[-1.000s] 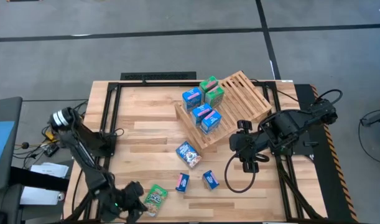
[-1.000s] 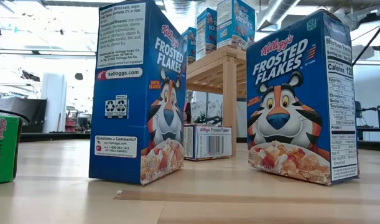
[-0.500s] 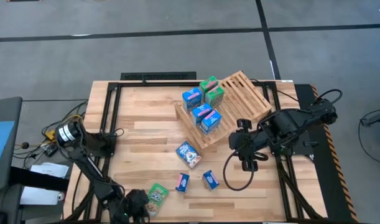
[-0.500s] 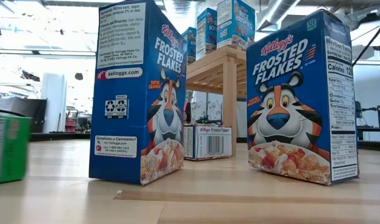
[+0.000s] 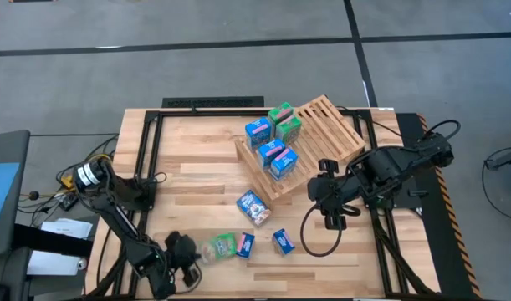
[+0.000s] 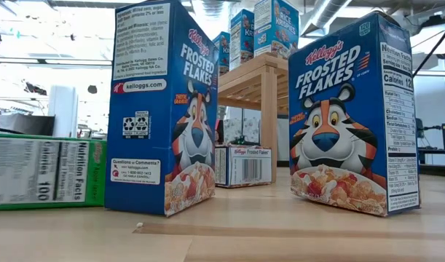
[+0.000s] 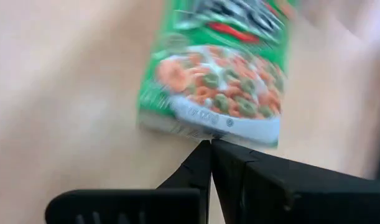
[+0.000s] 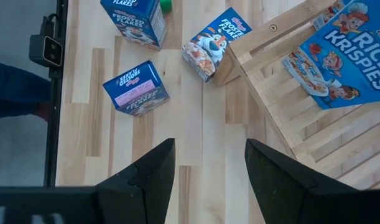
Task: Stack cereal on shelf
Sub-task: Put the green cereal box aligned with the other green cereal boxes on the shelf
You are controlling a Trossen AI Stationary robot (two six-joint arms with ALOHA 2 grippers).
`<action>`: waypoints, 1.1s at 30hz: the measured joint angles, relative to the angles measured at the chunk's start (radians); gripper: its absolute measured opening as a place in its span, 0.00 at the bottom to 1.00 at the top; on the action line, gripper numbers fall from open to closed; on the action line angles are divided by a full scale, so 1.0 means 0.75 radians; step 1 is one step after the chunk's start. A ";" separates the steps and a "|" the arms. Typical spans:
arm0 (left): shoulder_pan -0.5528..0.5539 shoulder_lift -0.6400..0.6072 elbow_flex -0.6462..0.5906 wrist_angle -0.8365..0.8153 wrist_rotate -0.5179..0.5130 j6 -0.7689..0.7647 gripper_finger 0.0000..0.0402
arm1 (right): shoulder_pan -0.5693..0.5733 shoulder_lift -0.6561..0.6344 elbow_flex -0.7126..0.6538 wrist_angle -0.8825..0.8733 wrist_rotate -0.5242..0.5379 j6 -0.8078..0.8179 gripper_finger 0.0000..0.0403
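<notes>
Pushed along the worktop since a second ago, the small green cardboard cereal box (image 5: 217, 247) now lies just in front of the left claw (image 5: 185, 251), its end against the clenched fingertips (image 7: 209, 155) — nothing is gripped. Beyond it, on the side away from that claw, a small blue cereal box with a pink label (image 5: 245, 244) stands just beside it. The large light-wood slatted shelf (image 5: 326, 125) carries five boxes, three blue (image 5: 272, 155) and two green (image 5: 287, 122), on its near-left part. The left arm reaches low along the worktop's (image 5: 196, 184) near edge. The right claw (image 5: 334, 219) hangs released and empty, with a blue Frosted Flakes box (image 5: 283, 242) nearby beneath and beside it — the right arm is folded by the shelf.
</notes>
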 joint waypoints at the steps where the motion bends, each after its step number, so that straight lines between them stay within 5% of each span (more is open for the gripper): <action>1: 0.012 -0.011 0.000 -0.073 -0.040 -0.035 0.00 | 0.000 0.000 0.000 0.000 0.000 0.000 0.54; 5: 0.070 -0.056 -0.002 -0.203 -0.177 -0.127 0.00 | 0.000 0.000 0.000 0.000 0.001 -0.001 0.54; 10: 0.086 -0.099 -0.002 -0.197 -0.131 -0.142 0.00 | 0.000 0.000 0.000 0.000 0.001 -0.013 0.54; 19: 0.012 -0.200 -0.025 -0.354 -0.472 -0.425 0.00 | 0.000 0.000 0.000 0.000 0.002 -0.069 0.54; 24: 0.041 -0.200 -0.183 -0.020 -0.545 -0.404 0.00 | -0.001 0.000 0.000 -0.001 0.002 -0.067 0.54; 33: 0.066 -0.195 -0.428 0.625 -0.446 -0.101 0.00 | -0.001 0.000 0.000 -0.002 0.002 -0.057 0.54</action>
